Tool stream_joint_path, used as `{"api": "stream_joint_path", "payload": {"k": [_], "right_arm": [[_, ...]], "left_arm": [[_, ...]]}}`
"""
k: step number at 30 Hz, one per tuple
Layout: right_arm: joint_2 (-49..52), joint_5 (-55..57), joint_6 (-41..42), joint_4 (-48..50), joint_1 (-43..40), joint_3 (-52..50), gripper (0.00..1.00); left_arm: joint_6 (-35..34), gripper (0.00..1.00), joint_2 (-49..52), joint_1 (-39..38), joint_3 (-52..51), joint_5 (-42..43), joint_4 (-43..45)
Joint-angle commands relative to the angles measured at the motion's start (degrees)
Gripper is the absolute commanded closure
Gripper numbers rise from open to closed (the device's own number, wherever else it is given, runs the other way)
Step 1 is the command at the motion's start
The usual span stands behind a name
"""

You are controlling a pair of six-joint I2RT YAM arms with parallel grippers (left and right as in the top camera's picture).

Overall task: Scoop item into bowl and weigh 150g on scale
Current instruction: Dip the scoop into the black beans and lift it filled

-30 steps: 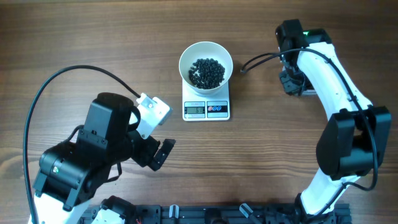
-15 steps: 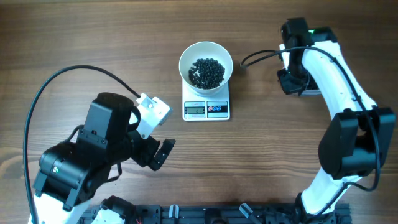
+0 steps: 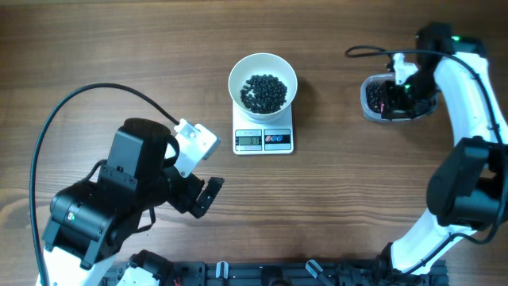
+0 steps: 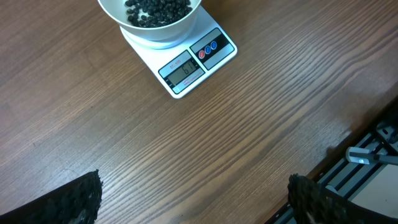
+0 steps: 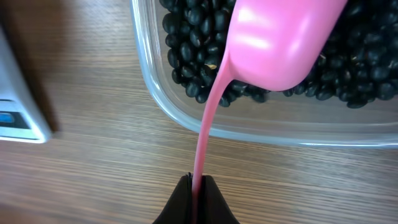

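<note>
Left end effector (image 4: 194, 202) hangs over the near part of the bench (image 3: 119, 48), jaws spread fully and holding nothing. Its wrist view shows only two dark fingertips (image 4: 74, 199) at the bottom edge; the rest is cut off.

Farther out, mid-bench, lies the scale (image 3: 263, 140): white, rectangular, with a grey display (image 4: 183, 69) and three round buttons (image 4: 208, 48), one red, two blue. The digits are too blurred to read.

On the scale's far part sits the bowl (image 3: 238, 71), white, round and plain. A low heap of beans (image 3: 264, 91), small, round and black, covers its bottom well below the rim. The left wrist view cuts the bowl off at the top edge.

At the far right stands a clear tub (image 5: 186, 118) with more glossy black beans. The right end effector (image 5: 198, 193) is pinched closed on the thin end of a pink scoop (image 5: 283, 43). The scoop's cup is over the tub's beans with its back to the camera, so its load is hidden and contact cannot be told. From overhead the right arm (image 3: 464, 87) covers part of the tub.
</note>
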Motion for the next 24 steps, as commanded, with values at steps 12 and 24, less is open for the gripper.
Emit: {"api": "stream_joint_path", "payload": {"k": [12, 24], "right_arm": [[-0.57, -15.39, -0.04, -6.03, -12.46, 0.48, 0.96], [-0.55, -17.77, -1.84, -6.71, -17.84, 0.46, 0.96]], "left_arm": [[0.68, 0.00, -0.31, 0.31, 0.59, -0.13, 0.17], [0.68, 0.00, -0.31, 0.31, 0.59, -0.13, 0.20]]}}
